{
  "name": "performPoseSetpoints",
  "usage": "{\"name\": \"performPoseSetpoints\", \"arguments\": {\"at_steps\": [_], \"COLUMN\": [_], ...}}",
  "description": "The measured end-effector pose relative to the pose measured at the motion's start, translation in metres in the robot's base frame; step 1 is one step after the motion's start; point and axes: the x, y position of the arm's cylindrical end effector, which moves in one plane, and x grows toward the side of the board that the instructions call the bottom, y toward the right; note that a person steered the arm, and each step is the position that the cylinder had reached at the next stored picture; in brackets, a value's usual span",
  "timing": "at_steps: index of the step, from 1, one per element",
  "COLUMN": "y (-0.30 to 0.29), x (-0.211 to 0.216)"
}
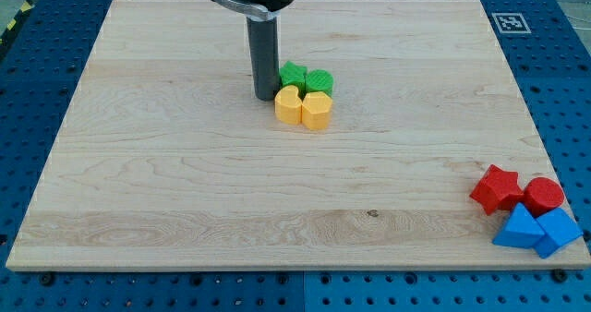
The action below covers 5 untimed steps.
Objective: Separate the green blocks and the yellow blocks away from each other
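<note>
Four small blocks sit bunched together a little above the board's middle. The green star (293, 73) and the green cylinder (319, 80) lie side by side at the cluster's top; directly below, touching them, lie the yellow heart (289, 105) and the yellow hexagonal block (317, 111) (also pressed together).

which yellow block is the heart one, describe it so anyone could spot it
On the wooden board, look just above centre, where my tip stands beside a tight cluster of four blocks. The yellow heart block is the front-left one, nearest my tip. Its notched top sets it apart from the flat-faceted yellow block on its right.
</note>
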Motion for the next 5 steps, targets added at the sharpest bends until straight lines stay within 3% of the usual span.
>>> {"name": "performPoseSetpoints", "arguments": {"at_steps": [2, 5], "y": [-0.013, 0.0], "x": [0.03, 0.121]}}
